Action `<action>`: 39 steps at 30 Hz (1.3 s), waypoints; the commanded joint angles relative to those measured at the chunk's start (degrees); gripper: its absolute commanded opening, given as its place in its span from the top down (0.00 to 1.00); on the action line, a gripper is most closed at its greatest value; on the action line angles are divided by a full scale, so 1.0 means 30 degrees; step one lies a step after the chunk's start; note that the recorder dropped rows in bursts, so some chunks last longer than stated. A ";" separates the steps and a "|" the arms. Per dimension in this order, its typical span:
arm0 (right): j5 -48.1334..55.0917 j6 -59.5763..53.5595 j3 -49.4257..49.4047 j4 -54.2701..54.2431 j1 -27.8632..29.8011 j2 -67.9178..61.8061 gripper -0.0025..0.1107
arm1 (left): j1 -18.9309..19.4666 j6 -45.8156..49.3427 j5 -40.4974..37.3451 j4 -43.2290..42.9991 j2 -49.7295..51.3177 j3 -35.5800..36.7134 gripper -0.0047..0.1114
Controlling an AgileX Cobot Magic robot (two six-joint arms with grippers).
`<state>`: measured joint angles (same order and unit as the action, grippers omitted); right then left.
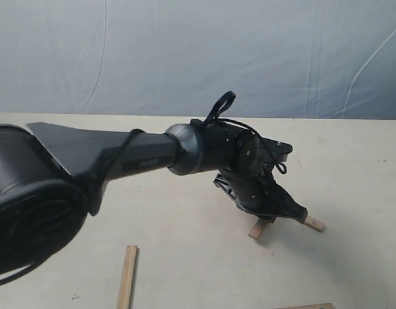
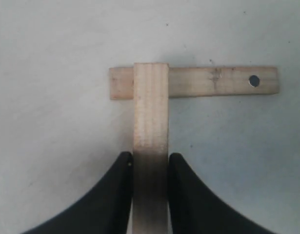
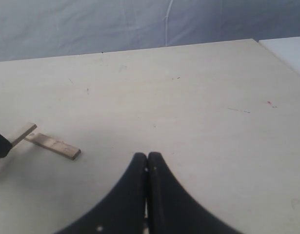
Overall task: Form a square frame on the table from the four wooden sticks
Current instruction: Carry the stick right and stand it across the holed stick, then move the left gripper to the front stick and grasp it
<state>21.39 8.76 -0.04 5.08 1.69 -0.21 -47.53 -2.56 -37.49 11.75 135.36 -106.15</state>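
My left gripper (image 2: 150,161) is shut on a wooden stick (image 2: 150,122) whose free end lies across a second stick (image 2: 213,82), one with a dark hole near its far end, making a corner. In the exterior view the left gripper (image 1: 275,212) hides most of both; only the held stick's end (image 1: 257,228) and the other's end (image 1: 313,223) show. A third stick (image 1: 127,277) lies at the front left, and a fourth stick (image 1: 310,306) peeks in at the bottom edge. My right gripper (image 3: 148,158) is shut and empty over the bare table (image 3: 189,97), with the crossed sticks (image 3: 52,145) off to one side.
The left arm (image 1: 88,161) stretches across the pale table (image 1: 185,244) from the left. A blue-grey sheet (image 1: 185,51) hangs behind the table's far edge. A white surface (image 3: 291,48) adjoins the table's corner in the right wrist view.
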 commanded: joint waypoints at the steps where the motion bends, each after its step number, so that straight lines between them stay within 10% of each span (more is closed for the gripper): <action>1: -0.0136 -0.0025 0.0014 0.0054 0.0097 0.0071 0.99 | -0.0116 -0.0141 0.0477 0.0005 0.0349 -0.0536 0.96; 8: -0.0136 -0.0025 0.0014 0.0054 0.0097 0.0071 0.99 | -0.0116 -0.0141 -0.0066 0.0051 0.0863 -0.0918 0.93; 23: -0.0219 -0.0025 0.0014 0.0054 0.0097 0.0071 0.99 | 0.1734 -0.1420 -0.3383 -0.0006 -0.0326 -0.1936 0.42; 28: -0.0219 -0.0025 0.0014 0.0054 0.0097 0.0071 0.99 | 0.2254 -0.1420 -0.5380 -0.1310 -0.1699 -0.1936 0.49; 36: -0.0219 -0.0025 0.0014 0.0054 0.0097 0.0071 0.99 | 0.2861 -0.1430 -0.8022 -0.5182 -0.5097 0.0198 0.94; 39: -0.0219 -0.0025 0.0014 0.0054 0.0097 0.0071 0.99 | 0.3167 -0.1512 -0.7687 -0.5102 -0.6872 0.2176 0.96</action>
<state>21.39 8.76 -0.04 5.08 1.69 -0.21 -38.86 -6.57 -60.74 -3.02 119.89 -104.29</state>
